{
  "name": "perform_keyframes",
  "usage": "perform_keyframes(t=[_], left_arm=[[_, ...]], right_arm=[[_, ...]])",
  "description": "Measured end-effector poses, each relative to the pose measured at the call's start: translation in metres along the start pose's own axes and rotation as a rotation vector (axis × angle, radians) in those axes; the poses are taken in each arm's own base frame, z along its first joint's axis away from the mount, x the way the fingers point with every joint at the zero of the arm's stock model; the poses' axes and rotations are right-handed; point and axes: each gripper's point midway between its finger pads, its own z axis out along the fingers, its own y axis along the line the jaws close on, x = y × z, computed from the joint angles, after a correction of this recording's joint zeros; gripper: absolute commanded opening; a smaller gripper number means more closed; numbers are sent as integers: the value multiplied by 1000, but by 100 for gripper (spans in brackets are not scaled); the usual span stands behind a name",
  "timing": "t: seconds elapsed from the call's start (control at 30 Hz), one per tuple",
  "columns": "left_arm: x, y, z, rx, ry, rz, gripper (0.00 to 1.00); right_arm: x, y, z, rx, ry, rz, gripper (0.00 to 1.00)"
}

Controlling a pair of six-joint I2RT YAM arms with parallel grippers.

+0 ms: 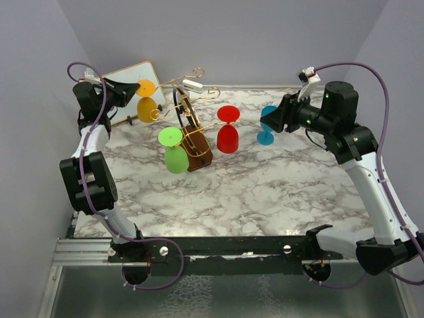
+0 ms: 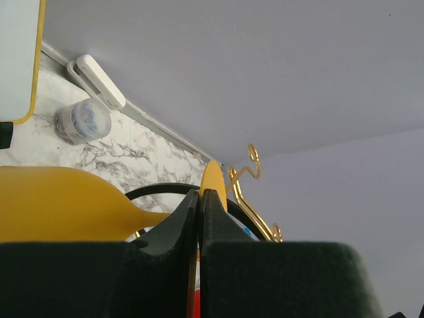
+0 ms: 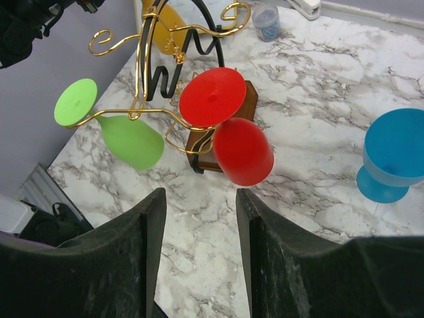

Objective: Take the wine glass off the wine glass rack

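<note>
I see my left gripper [image 2: 200,194] closed on the round foot of the yellow wine glass [image 1: 147,109], which hangs foot-up on the wine glass rack [image 1: 200,158], at ten o'clock from its wooden base. My right gripper [image 3: 199,202] stands open and holds nothing.

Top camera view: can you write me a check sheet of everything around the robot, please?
Surface: white-and-grey marble table; no spills seen.
Job's things: gold wine glass rack stands on its wooden block; orange glass, green glass and red glass hang from it.
Clutter: blue glass stands on the table; white board, white clip-like thing and small jar at the back.
Claws: left claw shut on the orange glass's foot; right claw open, holding nothing, near the blue glass.
Cables: purple cables run along both arms.
Surroundings: plain pale walls; nothing else seen.
</note>
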Motion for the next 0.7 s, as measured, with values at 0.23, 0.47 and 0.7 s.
perform_keyframes(t=[0.23,0.47,0.7], left_arm=[[-3,-1,-10,15,-32,-57,0],[-3,-22,-20,61,-49,-58,0],[0,-21,-23,66,-49,-67,0]], right_arm=[[-1,1,-1,-2,-8,1,46],[0,0,0,-2,-7,10,46],[2,0,0,-1,-4,13,46]])
